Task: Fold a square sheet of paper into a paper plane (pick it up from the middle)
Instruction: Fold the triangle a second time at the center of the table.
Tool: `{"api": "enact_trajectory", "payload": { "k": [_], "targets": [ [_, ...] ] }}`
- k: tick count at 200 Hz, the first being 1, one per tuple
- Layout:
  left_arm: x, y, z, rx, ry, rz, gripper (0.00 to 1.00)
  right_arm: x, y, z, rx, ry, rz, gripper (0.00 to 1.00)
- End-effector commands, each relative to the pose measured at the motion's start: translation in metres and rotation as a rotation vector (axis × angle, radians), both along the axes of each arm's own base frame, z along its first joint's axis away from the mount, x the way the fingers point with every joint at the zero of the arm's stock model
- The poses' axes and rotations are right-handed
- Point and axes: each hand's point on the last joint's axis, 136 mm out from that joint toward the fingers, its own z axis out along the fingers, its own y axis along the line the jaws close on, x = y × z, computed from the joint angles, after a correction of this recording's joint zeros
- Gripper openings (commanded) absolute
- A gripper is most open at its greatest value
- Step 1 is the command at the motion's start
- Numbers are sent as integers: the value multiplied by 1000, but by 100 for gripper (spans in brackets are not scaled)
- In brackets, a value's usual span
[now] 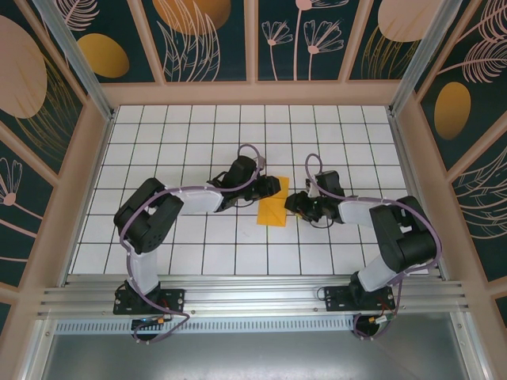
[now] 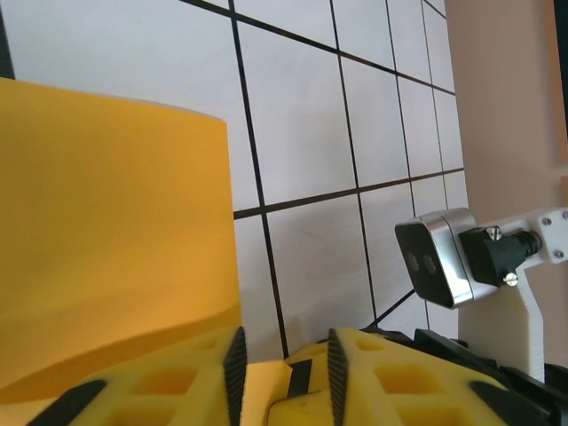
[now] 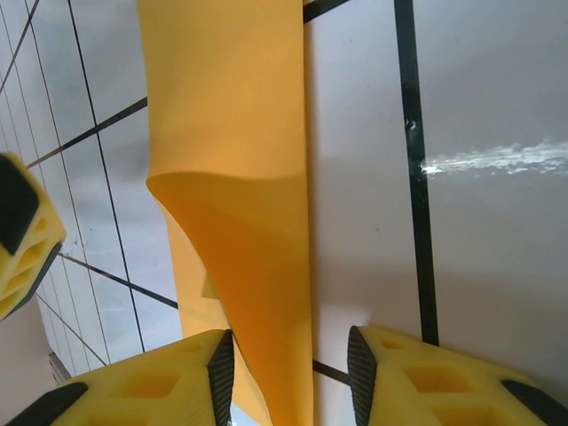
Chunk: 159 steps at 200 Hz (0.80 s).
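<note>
Since the left gripper (image 2: 282, 364) at the sheet's (image 2: 106, 240) left edge has its jaws narrowly apart around a paper edge without pinching it, the thin, matte orange sheet lies loose. At its right edge the right gripper (image 3: 288, 364) straddles a curled, springy flap (image 3: 240, 266), jaws likewise narrow and unclamped. That flap likely needs pressing flat, edges aligned.

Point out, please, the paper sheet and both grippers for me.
square sheet of paper (image 1: 273, 209): top external view, its middle.
left gripper (image 2: 284, 366): left wrist view, midway between its fingertips.
right gripper (image 3: 288, 373): right wrist view, midway between its fingertips.
</note>
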Motion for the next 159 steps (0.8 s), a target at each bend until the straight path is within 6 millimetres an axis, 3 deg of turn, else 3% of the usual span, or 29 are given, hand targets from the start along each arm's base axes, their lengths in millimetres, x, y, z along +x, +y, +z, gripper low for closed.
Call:
{"api": "enact_trajectory", "payload": {
  "k": [1,40,72,98,159],
  "targets": [
    [-5,5,-1,19,-2,-8,29,10,7,9,39,-42,15,39],
    [-10,2,-19,24,47,-29,23,11,11,11,62,-42,24,36],
    [-10,1,-33,40,80,-33,21,12,9,-1,29,-1,13,36],
    [-10,6,-45,82,99,-12,19,11,8,-9,15,22,0,35],
    [-10,16,-65,140,127,22,17,11,12,-7,29,25,6,33]
  ]
}}
